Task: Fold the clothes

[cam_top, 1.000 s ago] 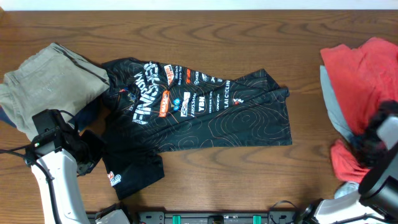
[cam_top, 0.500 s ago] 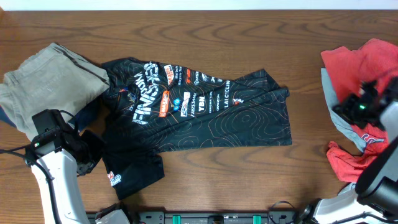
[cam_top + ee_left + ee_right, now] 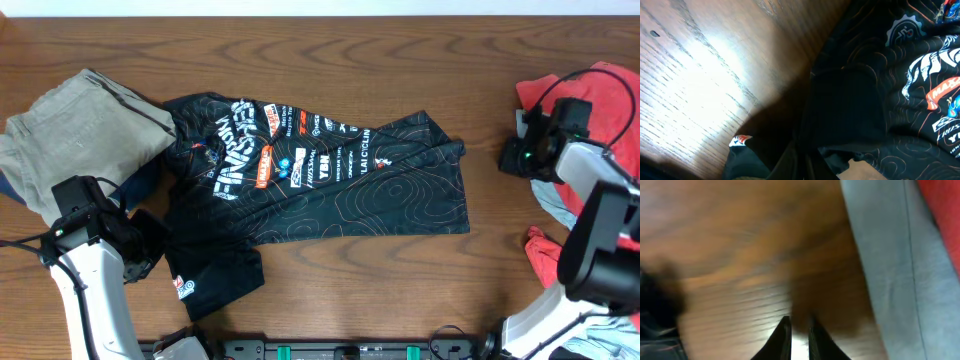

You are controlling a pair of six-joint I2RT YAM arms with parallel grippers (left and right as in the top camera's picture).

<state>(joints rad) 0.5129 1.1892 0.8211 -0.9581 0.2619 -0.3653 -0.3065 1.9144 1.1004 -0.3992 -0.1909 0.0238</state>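
Observation:
The black jersey (image 3: 330, 180) with orange contour lines and sponsor logos lies spread across the table's middle; its lower-left part is folded over near the front edge. My left gripper (image 3: 150, 250) sits at that lower-left part and is shut on black jersey fabric (image 3: 850, 100); its fingers (image 3: 805, 162) are dark against the cloth. My right gripper (image 3: 512, 158) is shut and empty, down at bare wood, between the jersey's right edge and a red shirt (image 3: 600, 90) lying on a light-blue shirt (image 3: 545, 195). The right wrist view shows the narrow fingers (image 3: 797, 322) beside the light-blue shirt (image 3: 890, 255).
A khaki garment (image 3: 80, 130) lies bunched at the far left, overlapping the jersey's left edge, with dark blue cloth under it. More red cloth (image 3: 555, 260) lies at the front right. The table's front edge runs just below the left arm.
My right arm has swung farther out and to the left, from the red cloth at the front right to bare wood left of the red shirt. The left arm and jersey have not moved.

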